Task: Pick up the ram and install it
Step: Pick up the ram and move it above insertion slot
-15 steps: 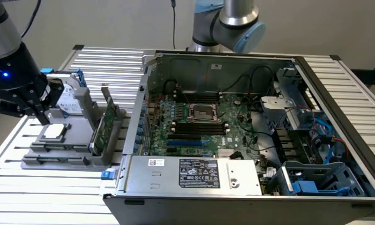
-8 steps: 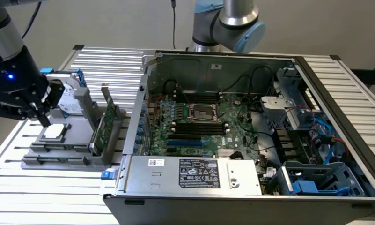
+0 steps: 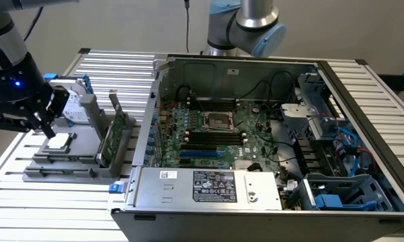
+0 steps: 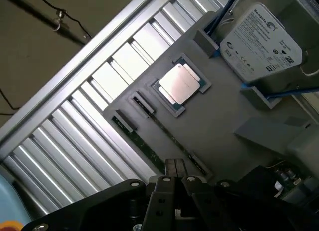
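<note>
**While I hover at the parts holder, my jaws are shut on nothing**

As the exterior view has it, my gripper (image 3: 48, 132) hangs at about nine o'clock from the open computer case (image 3: 209, 68), over the grey holder (image 3: 87, 176). My two fingers are pressed flat together, with nothing between them. The ram (image 4: 139, 141) lies on edge in a slot of that holder, a thin green strip, and my fingertips hang clear of it. Beside it rests a processor (image 4: 179, 84) with a bare silver lid. At roughly twelve o'clock from the processor, in the exterior view, stands the hard drive (image 4: 259, 41) — its white label reads "Seagate", and the fine print below is beyond reading.
</note>
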`<state>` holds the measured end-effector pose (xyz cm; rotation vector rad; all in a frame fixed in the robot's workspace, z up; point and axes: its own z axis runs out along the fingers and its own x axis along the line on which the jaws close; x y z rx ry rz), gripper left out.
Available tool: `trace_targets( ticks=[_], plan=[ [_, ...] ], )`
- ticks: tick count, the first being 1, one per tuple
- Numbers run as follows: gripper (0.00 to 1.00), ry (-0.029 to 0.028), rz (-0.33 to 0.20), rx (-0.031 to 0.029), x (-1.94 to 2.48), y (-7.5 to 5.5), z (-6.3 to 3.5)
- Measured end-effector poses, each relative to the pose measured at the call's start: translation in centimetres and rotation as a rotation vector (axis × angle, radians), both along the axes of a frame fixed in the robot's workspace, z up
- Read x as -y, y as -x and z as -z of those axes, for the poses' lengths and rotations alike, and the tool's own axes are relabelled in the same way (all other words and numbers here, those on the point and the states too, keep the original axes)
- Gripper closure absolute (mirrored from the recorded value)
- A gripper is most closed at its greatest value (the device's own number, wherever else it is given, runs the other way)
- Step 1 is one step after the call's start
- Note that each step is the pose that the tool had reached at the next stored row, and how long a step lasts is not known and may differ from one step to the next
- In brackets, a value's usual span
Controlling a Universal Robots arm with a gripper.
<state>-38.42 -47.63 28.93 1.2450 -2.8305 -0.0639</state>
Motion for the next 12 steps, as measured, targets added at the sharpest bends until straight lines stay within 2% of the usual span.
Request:
trace_targets(
  ticks=[8,12],
  plan=[
    [0.89,0.0000,-0.146,0.0024,0.00,0.01,0.05],
    [0.89,0.0007,-0.218,0.0116,0.00,0.00,0.06]
  ],
)
